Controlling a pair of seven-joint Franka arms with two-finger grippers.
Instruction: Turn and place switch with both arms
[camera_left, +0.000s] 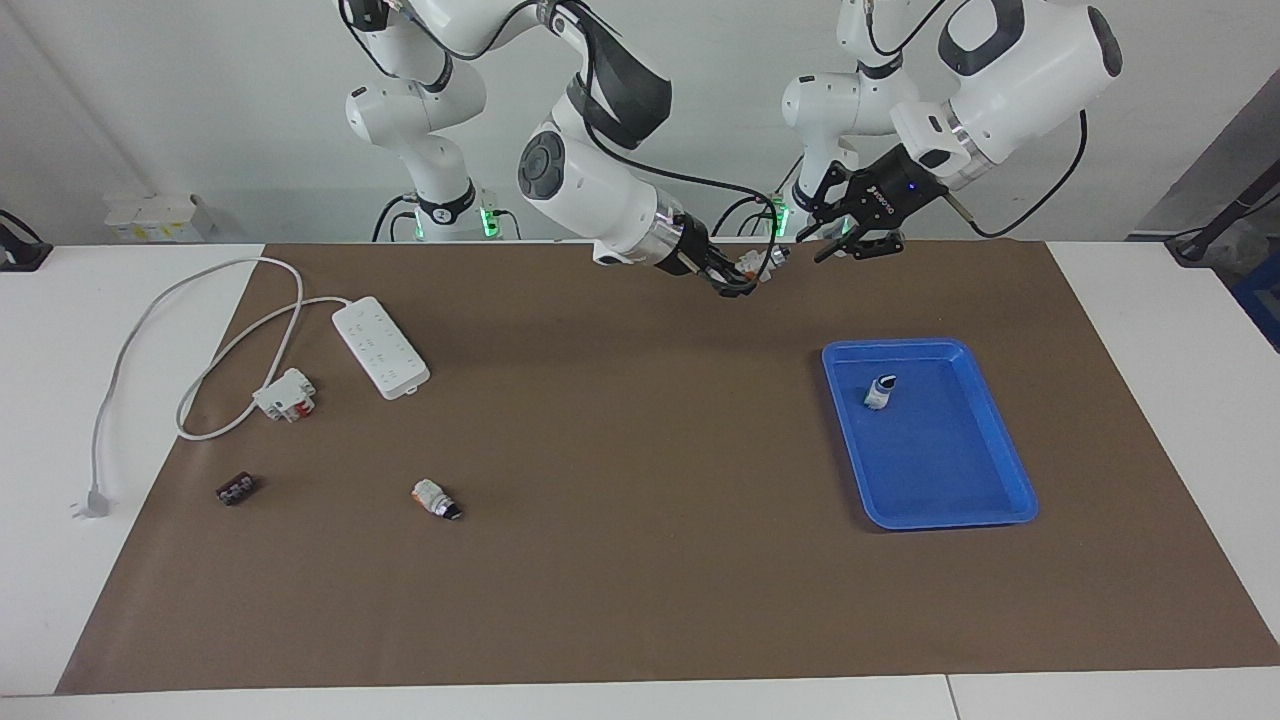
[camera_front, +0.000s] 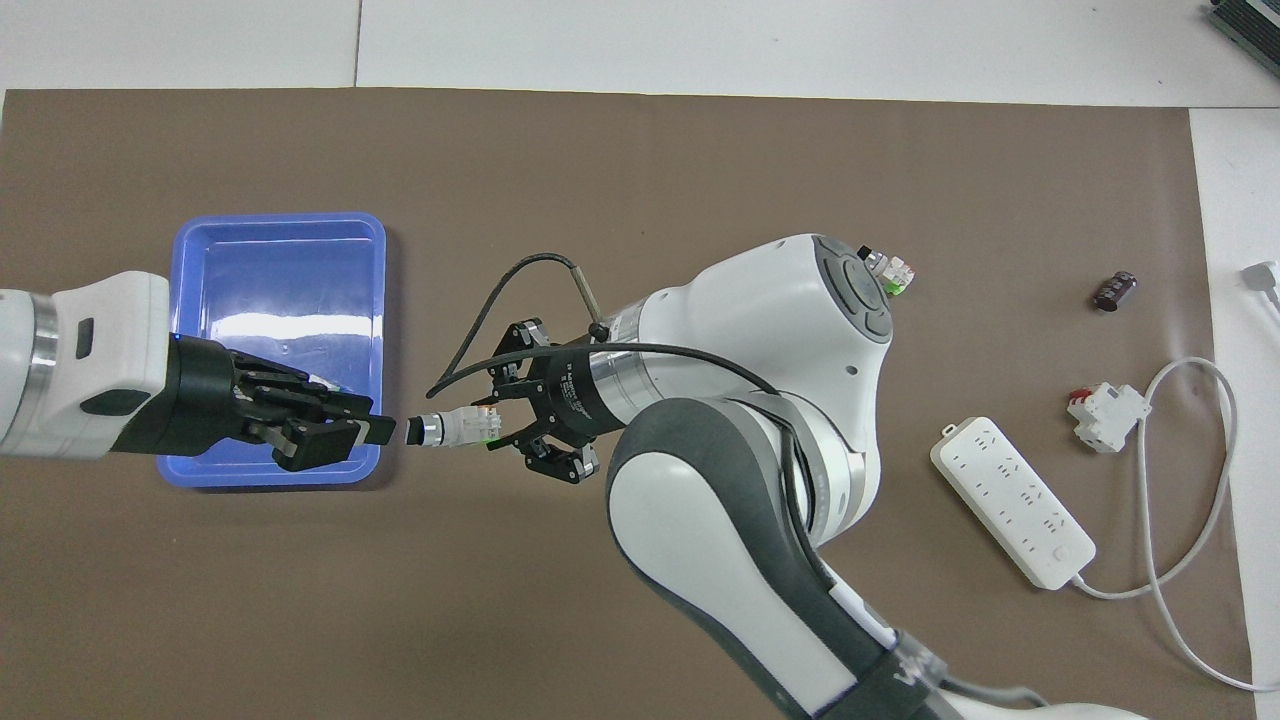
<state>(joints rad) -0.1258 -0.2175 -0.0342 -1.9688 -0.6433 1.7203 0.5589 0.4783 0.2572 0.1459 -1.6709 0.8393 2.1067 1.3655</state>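
My right gripper (camera_left: 738, 278) (camera_front: 497, 430) is shut on a switch (camera_left: 760, 264) (camera_front: 452, 427), held level in the air over the brown mat beside the blue tray (camera_left: 1005, 455) (camera_front: 280, 226). Its black knob end points at my left gripper (camera_left: 810, 245) (camera_front: 366, 430), which reaches in over the tray's corner. That gripper is open, its fingertips just short of the knob. A second switch (camera_left: 880, 390) stands in the tray, almost hidden under the left gripper in the overhead view. A third switch (camera_left: 436, 498) (camera_front: 889, 273) lies on the mat toward the right arm's end.
Toward the right arm's end of the mat lie a white power strip (camera_left: 380, 347) (camera_front: 1010, 502) with its cable, a white-and-red block (camera_left: 286, 394) (camera_front: 1105, 408) and a small dark block (camera_left: 236, 489) (camera_front: 1114, 290). The cable's plug (camera_left: 90, 500) rests on the white table.
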